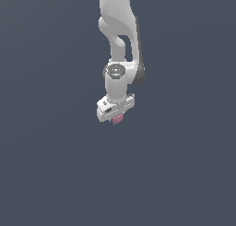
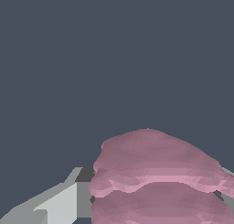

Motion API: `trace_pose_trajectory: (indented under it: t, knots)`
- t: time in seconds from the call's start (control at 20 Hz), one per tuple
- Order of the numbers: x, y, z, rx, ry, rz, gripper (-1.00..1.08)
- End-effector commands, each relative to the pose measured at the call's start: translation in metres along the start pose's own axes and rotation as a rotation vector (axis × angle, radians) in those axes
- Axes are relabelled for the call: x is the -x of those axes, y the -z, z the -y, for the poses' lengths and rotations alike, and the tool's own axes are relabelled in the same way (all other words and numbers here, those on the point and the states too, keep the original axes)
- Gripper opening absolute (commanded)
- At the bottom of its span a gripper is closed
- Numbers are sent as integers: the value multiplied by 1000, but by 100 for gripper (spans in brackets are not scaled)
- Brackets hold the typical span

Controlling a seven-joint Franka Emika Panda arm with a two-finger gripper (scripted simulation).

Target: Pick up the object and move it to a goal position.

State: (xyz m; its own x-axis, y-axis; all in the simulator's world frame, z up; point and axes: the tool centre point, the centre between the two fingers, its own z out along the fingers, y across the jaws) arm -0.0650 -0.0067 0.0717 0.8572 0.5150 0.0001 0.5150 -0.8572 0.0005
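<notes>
In the exterior view the arm (image 1: 120,45) runs off the picture at 12 o'clock, so its upper links and base are unseen. The pincer (image 1: 117,118) is too small there to show its fingers apart, and its body covers the upper part of the pink object (image 1: 118,119), leaving only a bit showing. In the wrist view the object (image 2: 155,173) is cut off at 6 and 3 o'clock. It hides most of one grey finger (image 2: 226,191); the other finger (image 2: 59,202) is cropped at 6 o'clock.
</notes>
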Motion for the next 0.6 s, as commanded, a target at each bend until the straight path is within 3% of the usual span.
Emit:
trace_pose_trajectory:
  t: [0.0,0.55]
  knots:
    - [-5,16,7,1,1,-1,-100]
    - [-39,122,49,1,1,0,-100]
